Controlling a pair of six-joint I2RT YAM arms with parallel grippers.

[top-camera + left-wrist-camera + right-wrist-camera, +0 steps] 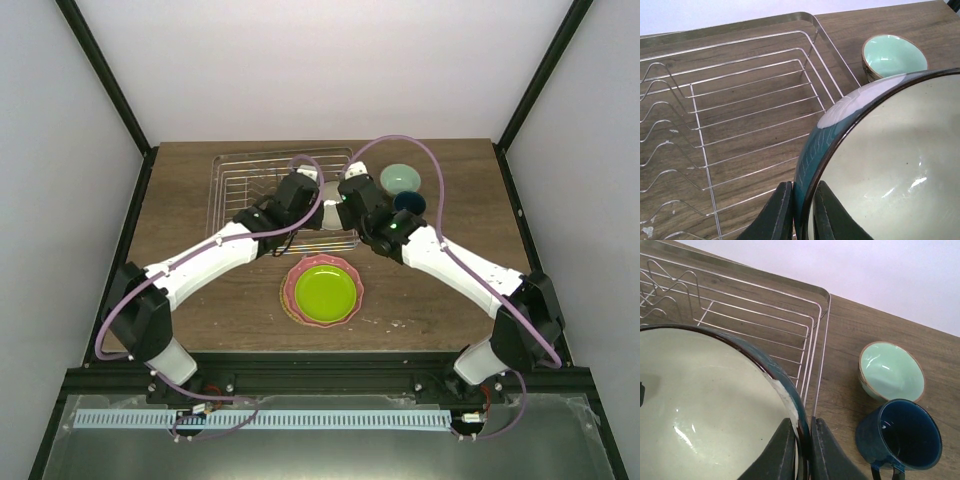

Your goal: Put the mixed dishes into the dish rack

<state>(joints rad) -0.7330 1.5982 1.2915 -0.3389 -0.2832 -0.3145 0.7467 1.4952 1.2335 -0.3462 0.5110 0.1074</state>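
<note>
The task is at its first dish, and nothing is loaded yet: no dish shows in the visible wires of the dish rack. Both arms meet on the cream bowl, teal on the outside, which sits at the rack's 3 o'clock edge near its 5 o'clock corner. The left gripper is narrowed onto the bowl's rim, one finger outside the wall and one inside. The right gripper pinches the rim on the opposite side in the same way. Whether the bowl hangs free or already rests on the wires cannot be told. Five dishes wait on the table. The pale mint bowl stands at 3 o'clock of the rack, just beside it. The dark blue mug is close at 6 o'clock of that bowl, with its mouth upward. The lime-green plate lies stacked on the pink scalloped plate, with a yellowish plate under that, at 6 o'clock of the rack. As I judge it, this bowl needs setting down and releasing, then the rest follow, with the plates suited to the upright prongs at the rack's 9 o'clock side.
</note>
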